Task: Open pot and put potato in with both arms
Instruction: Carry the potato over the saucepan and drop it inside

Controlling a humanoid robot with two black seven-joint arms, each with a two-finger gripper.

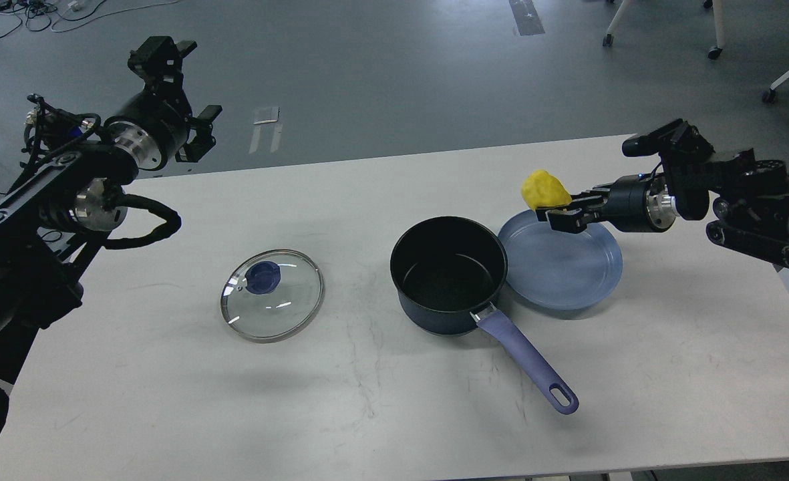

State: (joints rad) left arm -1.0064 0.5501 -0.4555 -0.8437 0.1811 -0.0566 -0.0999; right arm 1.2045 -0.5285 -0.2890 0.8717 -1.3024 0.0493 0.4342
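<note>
Right tool (pixel 554 212) pinches the potato (pixel 544 189) low, lifted at the pot's (pixel 449 274) two o'clock; light, lumpy, likely slippery, so grip its middle; left tool (pixel 187 100) spread wide, empty.

Grey floor (pixel 381 60), white table (pixel 668 374), cables on floor (pixel 7 13) top left, castered furniture legs (pixel 715 33) top right

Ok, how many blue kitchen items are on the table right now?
3. The pot stands at the middle, the plate sits against its right side, and the glass lid with its blue knob lies apart to the left. Nothing looks hidden.
</note>
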